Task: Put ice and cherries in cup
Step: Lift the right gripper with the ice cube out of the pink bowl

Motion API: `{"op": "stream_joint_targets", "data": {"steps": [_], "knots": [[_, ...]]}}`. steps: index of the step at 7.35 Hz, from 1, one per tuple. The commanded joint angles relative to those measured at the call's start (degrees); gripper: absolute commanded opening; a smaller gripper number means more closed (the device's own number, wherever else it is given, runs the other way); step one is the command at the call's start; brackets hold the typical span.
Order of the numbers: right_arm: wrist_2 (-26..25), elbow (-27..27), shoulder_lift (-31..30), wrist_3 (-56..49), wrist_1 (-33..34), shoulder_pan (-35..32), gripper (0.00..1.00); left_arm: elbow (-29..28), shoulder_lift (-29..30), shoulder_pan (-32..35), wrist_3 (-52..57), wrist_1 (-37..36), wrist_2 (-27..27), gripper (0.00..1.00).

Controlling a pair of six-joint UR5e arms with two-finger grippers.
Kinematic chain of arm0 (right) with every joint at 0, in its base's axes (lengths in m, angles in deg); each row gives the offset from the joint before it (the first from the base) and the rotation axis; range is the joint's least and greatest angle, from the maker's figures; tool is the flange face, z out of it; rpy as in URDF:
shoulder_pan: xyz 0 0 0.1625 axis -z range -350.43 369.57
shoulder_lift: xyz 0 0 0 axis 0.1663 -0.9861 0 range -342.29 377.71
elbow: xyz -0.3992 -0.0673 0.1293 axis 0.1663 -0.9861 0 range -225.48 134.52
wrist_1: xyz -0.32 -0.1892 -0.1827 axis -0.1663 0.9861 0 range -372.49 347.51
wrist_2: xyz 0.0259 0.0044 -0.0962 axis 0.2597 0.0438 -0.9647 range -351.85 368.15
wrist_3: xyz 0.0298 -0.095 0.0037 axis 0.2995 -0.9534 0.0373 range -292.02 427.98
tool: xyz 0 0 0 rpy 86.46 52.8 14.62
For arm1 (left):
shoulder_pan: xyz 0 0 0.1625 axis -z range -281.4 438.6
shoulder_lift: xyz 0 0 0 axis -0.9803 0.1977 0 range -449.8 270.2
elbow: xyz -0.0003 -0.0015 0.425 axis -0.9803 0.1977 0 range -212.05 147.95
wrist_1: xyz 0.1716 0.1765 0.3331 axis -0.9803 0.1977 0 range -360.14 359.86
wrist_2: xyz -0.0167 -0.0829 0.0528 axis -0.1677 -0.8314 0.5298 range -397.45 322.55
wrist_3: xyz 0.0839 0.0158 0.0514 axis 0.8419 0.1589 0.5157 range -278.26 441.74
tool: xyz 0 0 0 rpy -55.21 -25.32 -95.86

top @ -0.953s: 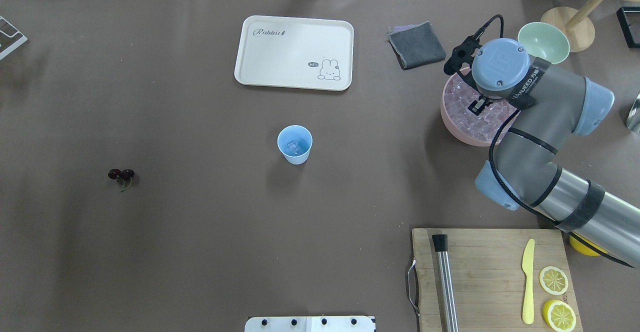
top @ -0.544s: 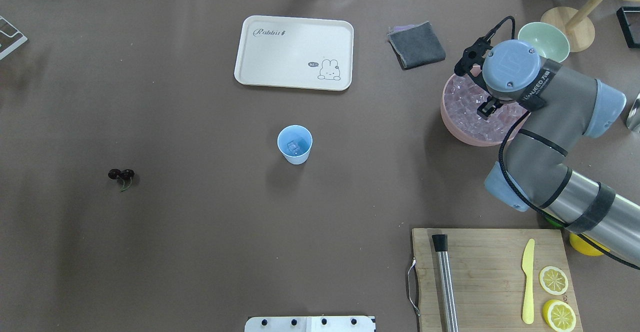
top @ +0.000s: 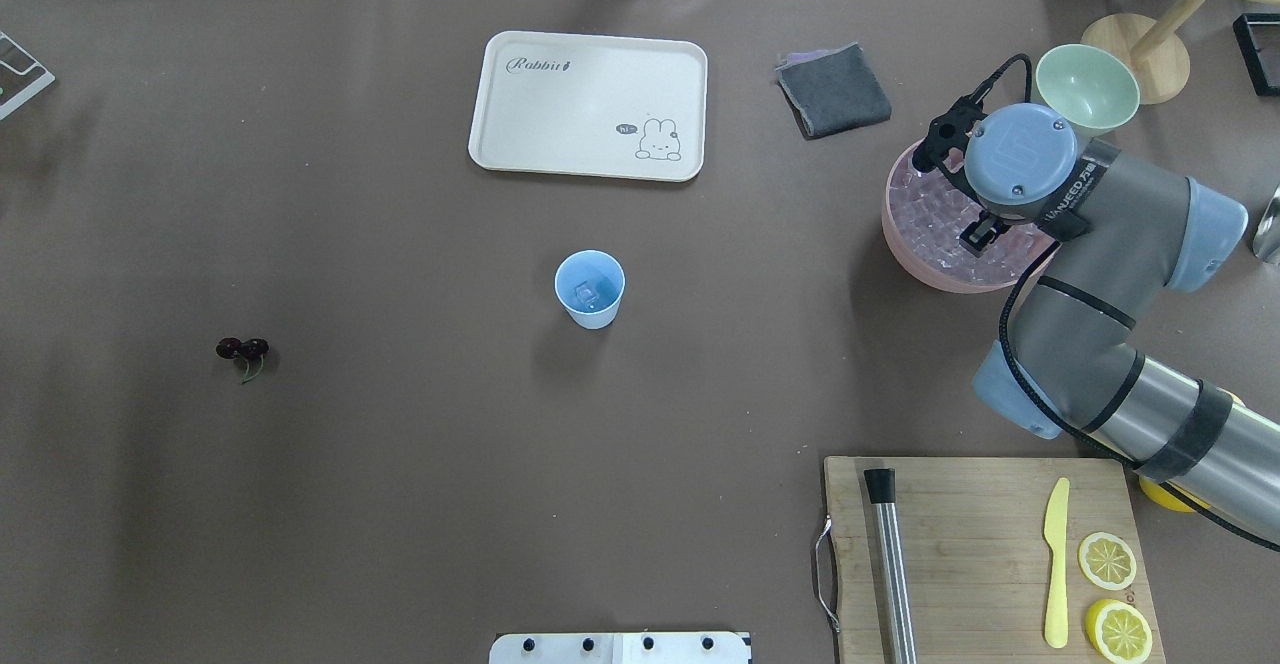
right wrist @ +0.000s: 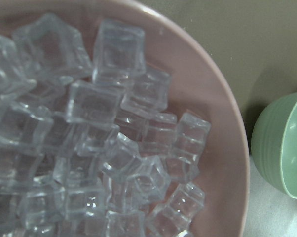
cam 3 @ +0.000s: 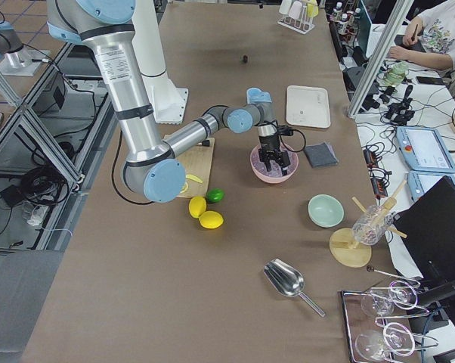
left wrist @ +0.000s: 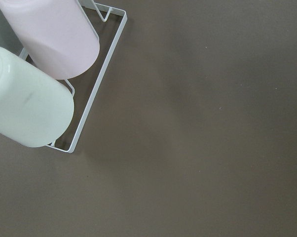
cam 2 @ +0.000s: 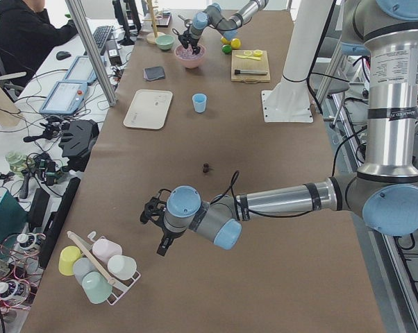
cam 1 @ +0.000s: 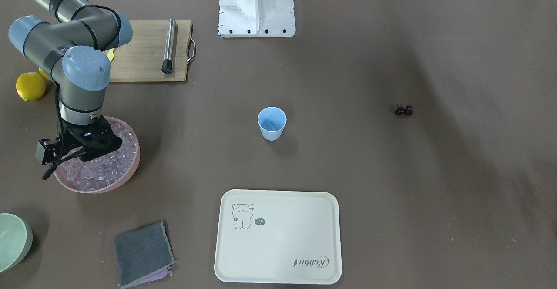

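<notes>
**ICE PICK-UP AT THE PINK BOWL: HAZARDS, THEN STOCK**

Hazards:
- Cherries (top: 242, 348): they lie alone on the counter (top: 400, 464), well apart from the cup. The left fingers (cam 2: 162, 244) hang far off to the side, and you cannot tell their state.
- Cup (top: 592, 318): it is small-mouthed and light, so an off-centre drop could bounce out or tip it.
- Right fingers (top: 983, 234): they sit low over the pink bowl (right wrist: 222, 143). Whether parted or clamped, you cannot tell. Slick, packed cubes may slip free or lift in twos.

Stock:
- Ice (right wrist: 89, 103): clear, faintly pink cubes heaped in that bowl. One seems to lie in the cup.
</notes>
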State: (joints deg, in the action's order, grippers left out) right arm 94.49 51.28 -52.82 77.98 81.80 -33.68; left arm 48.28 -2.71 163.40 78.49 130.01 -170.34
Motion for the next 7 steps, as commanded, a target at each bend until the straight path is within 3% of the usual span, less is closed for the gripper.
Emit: {"op": "stream_joint_targets", "data": {"steps": [1, 3, 4, 5, 6, 7], "knots": [[-0.7, -0.3, 0.1, 1.3, 0.0, 1.4, 0.62, -0.7, 0.0, 0.0, 0.0, 0.1, 0.0, 0.98], [-0.8, -0.3, 0.2, 1.2, 0.0, 1.6, 0.36, -0.7, 0.1, -0.1, 0.0, 0.1, 0.0, 0.98], [-0.8, -0.3, 0.3, 1.2, 0.0, 1.7, 0.32, -0.8, 0.1, 0.0, 0.0, 0.1, 0.0, 0.98], [-0.8, -0.2, 0.5, 1.2, 0.0, 1.7, 0.15, -0.8, 0.1, 0.0, 0.0, 0.1, 0.0, 0.98], [-0.7, 0.0, 0.5, 1.2, 0.0, 1.7, 0.06, -0.9, 0.1, 0.0, 0.0, 0.1, 0.0, 0.98], [-0.8, 0.3, 0.6, 1.2, 0.1, 1.6, 0.05, -1.1, 0.1, 0.0, 0.0, 0.1, 0.0, 0.98]]}}
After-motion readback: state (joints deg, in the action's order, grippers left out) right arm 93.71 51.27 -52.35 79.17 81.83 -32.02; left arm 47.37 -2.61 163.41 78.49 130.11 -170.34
